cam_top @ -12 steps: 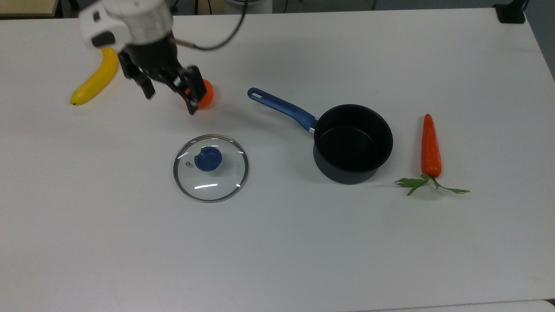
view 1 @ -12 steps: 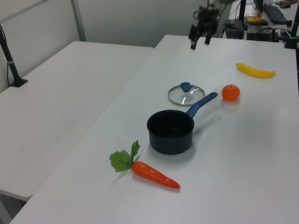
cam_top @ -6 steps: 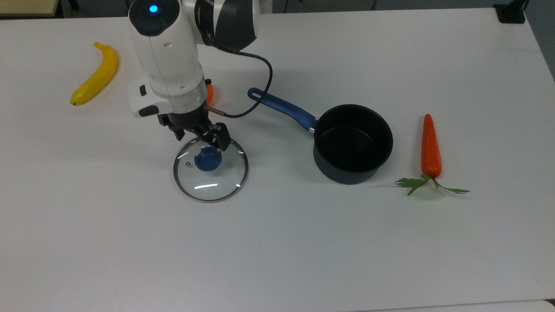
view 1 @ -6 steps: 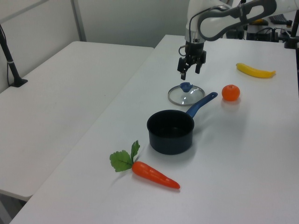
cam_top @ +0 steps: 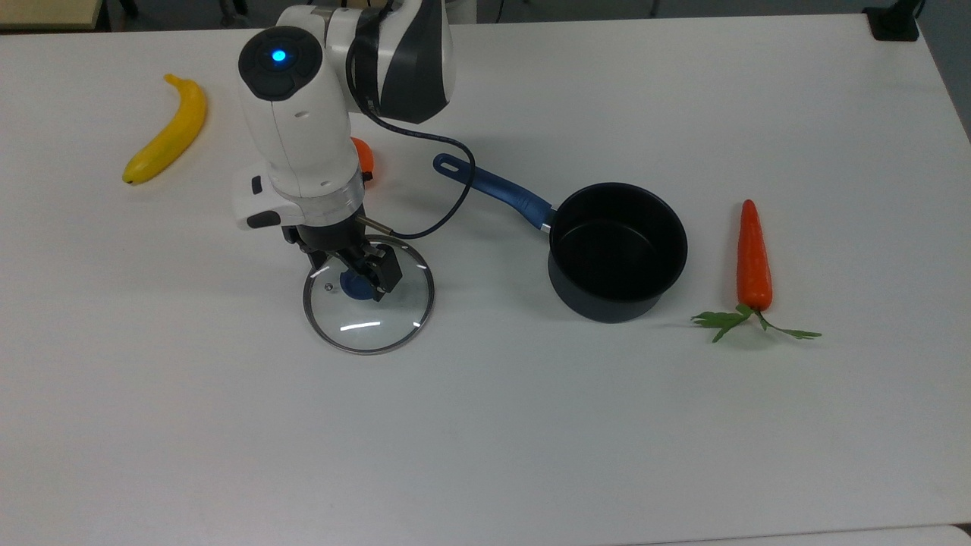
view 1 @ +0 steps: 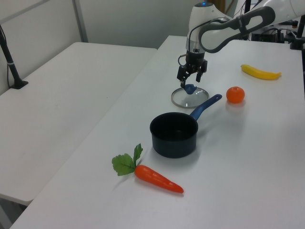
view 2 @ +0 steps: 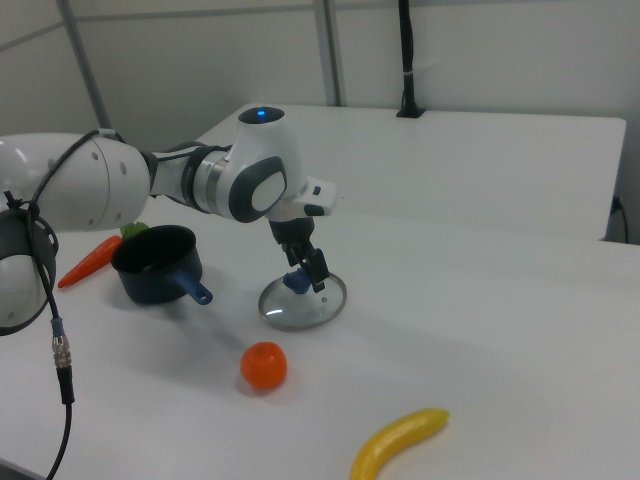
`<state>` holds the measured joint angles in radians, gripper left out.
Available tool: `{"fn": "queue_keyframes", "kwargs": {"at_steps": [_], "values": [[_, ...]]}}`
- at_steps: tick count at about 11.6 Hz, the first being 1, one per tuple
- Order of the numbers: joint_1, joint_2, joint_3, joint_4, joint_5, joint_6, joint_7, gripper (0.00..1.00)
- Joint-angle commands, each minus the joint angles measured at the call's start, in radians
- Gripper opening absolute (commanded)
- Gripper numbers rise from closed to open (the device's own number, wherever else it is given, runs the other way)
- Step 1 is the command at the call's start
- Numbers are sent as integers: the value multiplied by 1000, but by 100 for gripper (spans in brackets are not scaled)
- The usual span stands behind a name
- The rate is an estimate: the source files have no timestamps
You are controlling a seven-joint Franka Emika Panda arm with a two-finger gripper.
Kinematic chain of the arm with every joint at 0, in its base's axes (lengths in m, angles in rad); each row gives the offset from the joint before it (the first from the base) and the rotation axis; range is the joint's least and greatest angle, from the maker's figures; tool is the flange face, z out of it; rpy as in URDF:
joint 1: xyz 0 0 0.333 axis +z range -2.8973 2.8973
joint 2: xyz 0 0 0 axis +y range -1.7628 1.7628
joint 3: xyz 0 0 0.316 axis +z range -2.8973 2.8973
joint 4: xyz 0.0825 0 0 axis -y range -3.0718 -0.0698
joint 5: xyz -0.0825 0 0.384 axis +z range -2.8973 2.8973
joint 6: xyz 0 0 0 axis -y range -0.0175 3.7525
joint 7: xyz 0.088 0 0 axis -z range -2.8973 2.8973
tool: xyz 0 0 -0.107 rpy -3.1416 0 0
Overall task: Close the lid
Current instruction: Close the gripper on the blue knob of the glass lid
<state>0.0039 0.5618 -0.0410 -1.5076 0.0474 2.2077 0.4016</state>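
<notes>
Left of centre in the top view, the lid (cam_top: 369, 294) is lying flat on the table (cam_top: 531, 425), well apart from the saucepan (cam_top: 616, 250). The gripper (cam_top: 355, 271) is straddling its blue knob (cam_top: 353, 287), fingers apart, gripping nothing.

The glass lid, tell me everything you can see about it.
The lid is a round clear glass disc with a metal rim, a blue centre knob and a small steam hole. It lies flat, knob up, on the white table, apart from the open saucepan. The pincer hangs open right at the knob.
</notes>
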Motion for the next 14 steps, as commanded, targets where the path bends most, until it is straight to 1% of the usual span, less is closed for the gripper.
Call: {"fn": "queue_keyframes", "kwargs": {"at_steps": [1, 3, 5, 9, 10, 11, 12, 14], "values": [[19, -2, -13, -5, -6, 13, 22, 100], [19, -2, -11, -6, -4, 12, 45, 99], [19, -2, -10, -16, -12, 15, 69, 95], [31, 0, -8, -17, -15, 15, 72, 94], [33, 0, -5, -19, -15, 15, 72, 91], [33, 0, -4, -19, -15, 12, 74, 84], [34, 0, -4, -19, -15, 13, 74, 79], [33, 0, -4, -19, -15, 13, 72, 71]]}}
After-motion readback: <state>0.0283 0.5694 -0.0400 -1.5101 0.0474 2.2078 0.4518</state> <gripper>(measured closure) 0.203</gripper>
